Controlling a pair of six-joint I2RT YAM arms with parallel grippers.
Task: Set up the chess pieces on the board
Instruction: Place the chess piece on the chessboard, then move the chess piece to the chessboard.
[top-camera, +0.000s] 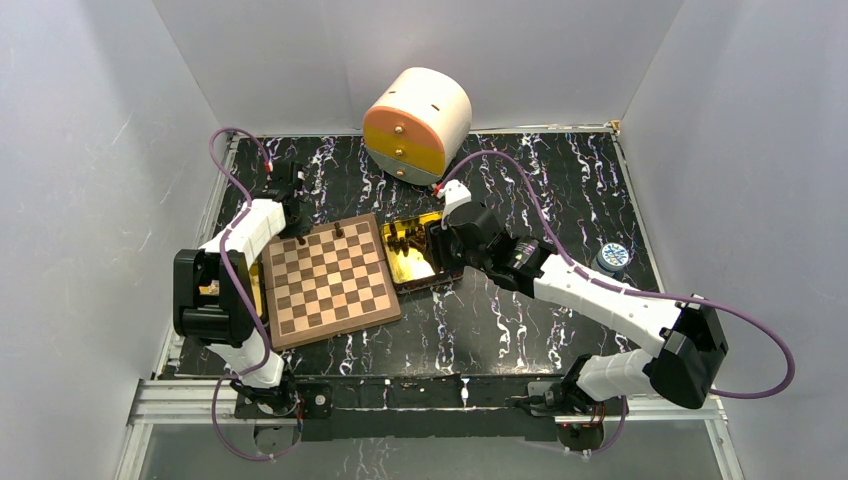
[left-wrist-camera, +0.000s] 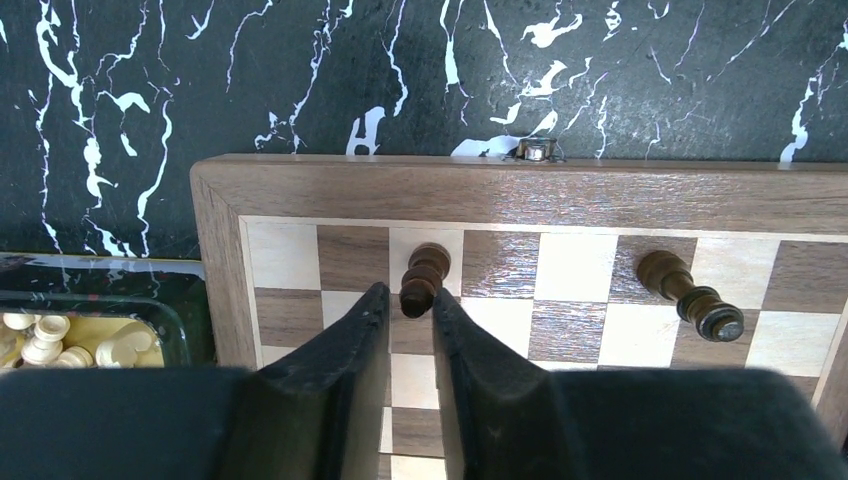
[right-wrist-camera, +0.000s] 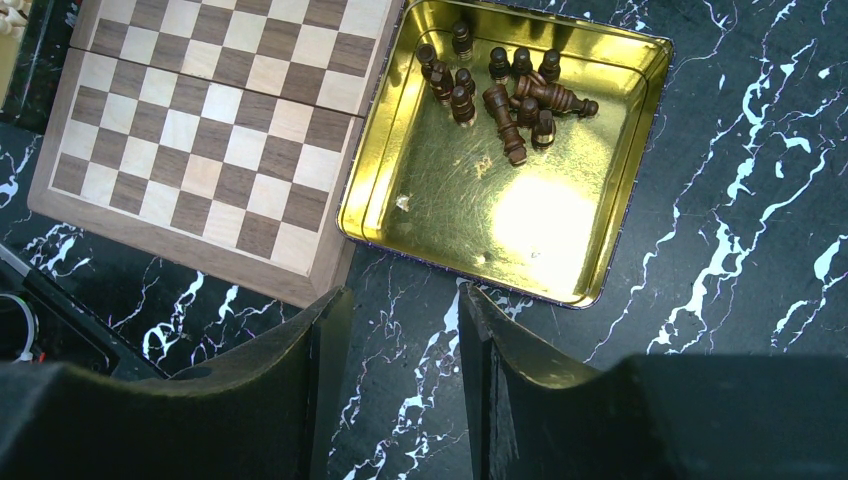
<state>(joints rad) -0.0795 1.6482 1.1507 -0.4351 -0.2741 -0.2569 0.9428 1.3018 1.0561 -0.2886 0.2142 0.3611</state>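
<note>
The board (top-camera: 330, 285) lies left of centre, its border (left-wrist-camera: 500, 190) crossing the left wrist view. Two dark chess pieces stand on its far row: one (left-wrist-camera: 424, 278) under my left gripper (left-wrist-camera: 405, 297), another (left-wrist-camera: 690, 295) a few squares to the right. My left gripper (top-camera: 298, 222) is nearly closed round the first piece's top, with a sliver of gap at the left finger, so a grip is unclear. Several more dark pieces (right-wrist-camera: 500, 90) lie heaped in the gold tin (right-wrist-camera: 500, 220). My right gripper (right-wrist-camera: 400, 295) hangs open and empty over the table at the tin's near edge.
The gold tin (top-camera: 415, 270) touches the board's right side. A tray of white pieces (left-wrist-camera: 60, 340) sits off the board's left edge. A round cream and orange drawer box (top-camera: 417, 122) stands at the back. A small blue-topped object (top-camera: 612, 258) is at the right.
</note>
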